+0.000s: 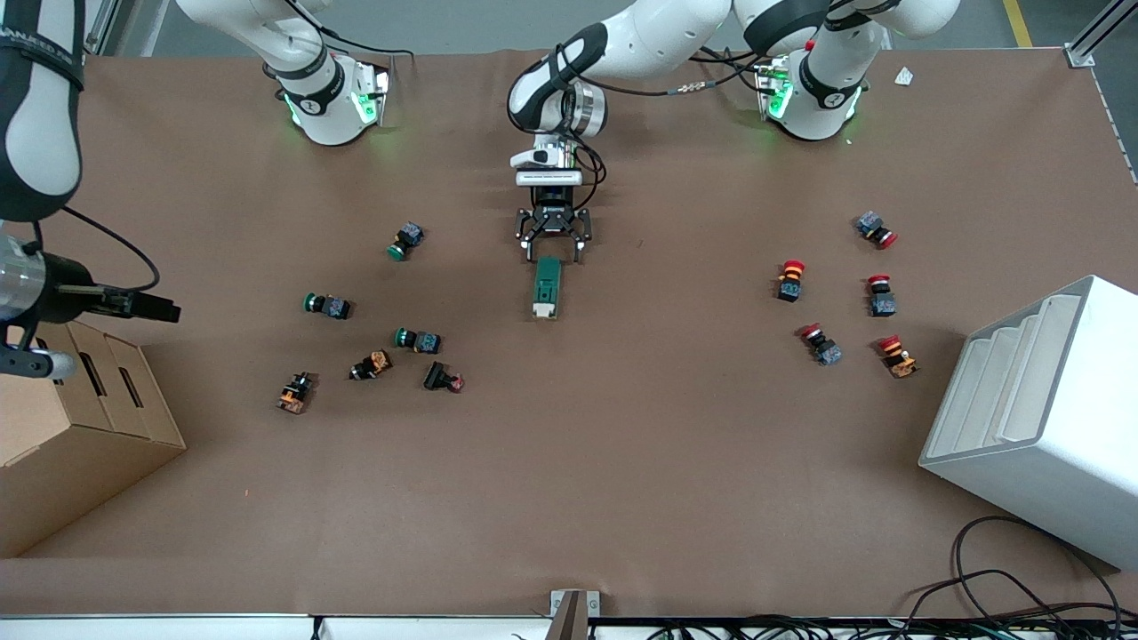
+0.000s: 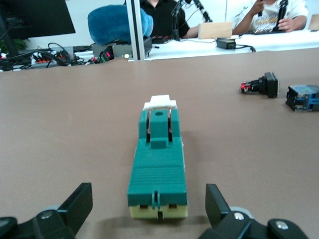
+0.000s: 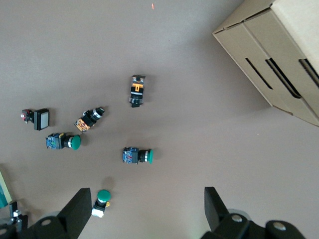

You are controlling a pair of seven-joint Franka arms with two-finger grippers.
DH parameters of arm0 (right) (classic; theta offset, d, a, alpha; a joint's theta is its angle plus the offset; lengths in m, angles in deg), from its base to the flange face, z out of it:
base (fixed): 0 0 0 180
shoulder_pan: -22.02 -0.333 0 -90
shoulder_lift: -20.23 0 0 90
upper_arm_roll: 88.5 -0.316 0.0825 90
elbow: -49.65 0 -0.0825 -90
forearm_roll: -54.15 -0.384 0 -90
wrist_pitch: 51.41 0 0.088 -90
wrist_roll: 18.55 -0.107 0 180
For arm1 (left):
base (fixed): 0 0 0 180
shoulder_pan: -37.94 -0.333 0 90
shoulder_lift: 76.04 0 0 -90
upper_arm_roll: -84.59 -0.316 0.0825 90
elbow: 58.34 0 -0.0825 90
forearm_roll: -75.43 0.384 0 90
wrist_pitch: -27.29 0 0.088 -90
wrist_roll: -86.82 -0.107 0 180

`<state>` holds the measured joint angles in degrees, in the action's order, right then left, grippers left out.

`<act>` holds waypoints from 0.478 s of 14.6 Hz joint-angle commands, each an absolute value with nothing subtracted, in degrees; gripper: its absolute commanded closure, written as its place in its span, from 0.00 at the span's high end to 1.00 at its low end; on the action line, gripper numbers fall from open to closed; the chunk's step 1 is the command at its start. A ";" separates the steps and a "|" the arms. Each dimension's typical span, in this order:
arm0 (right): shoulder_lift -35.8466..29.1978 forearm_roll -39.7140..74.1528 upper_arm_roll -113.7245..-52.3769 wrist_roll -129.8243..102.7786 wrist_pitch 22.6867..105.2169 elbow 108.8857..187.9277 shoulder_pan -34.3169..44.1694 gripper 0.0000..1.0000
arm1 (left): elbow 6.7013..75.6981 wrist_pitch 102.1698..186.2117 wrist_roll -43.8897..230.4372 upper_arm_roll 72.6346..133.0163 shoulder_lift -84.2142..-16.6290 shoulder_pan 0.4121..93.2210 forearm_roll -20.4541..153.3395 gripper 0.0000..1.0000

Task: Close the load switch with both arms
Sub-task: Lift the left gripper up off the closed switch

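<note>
The left pincer (image 1: pixel 553 245) hangs spread at the load switch's (image 1: pixel 547 286) twelve o'clock end on the bench (image 1: pixel 622 462); the right pincer (image 3: pixel 144 209), spread, waits high above green buttons (image 3: pixel 137 156).

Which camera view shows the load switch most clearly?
The left wrist view: the load switch fills the middle, between the open left gripper fingers, its white lever end visible. The front view shows it small, from above. The right wrist view shows at most a sliver at its edge.
</note>
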<state>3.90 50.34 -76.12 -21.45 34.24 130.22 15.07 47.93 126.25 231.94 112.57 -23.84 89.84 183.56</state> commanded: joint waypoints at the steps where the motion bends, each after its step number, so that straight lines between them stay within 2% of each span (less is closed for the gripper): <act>1: 5.01 54.15 -83.65 -21.02 31.13 128.31 20.52 1.00 | 46.00 126.43 228.69 114.55 -25.33 89.89 178.64 1.00; 4: 7.22 54.42 -84.45 -20.75 29.82 128.75 22.11 1.00 | 44.32 126.52 221.32 115.43 -27.26 89.80 171.87 1.00; 7: 8.71 54.77 -89.71 -20.49 28.93 128.84 26.75 1.00 | 40.46 126.43 218.76 116.75 -27.61 89.80 166.33 1.00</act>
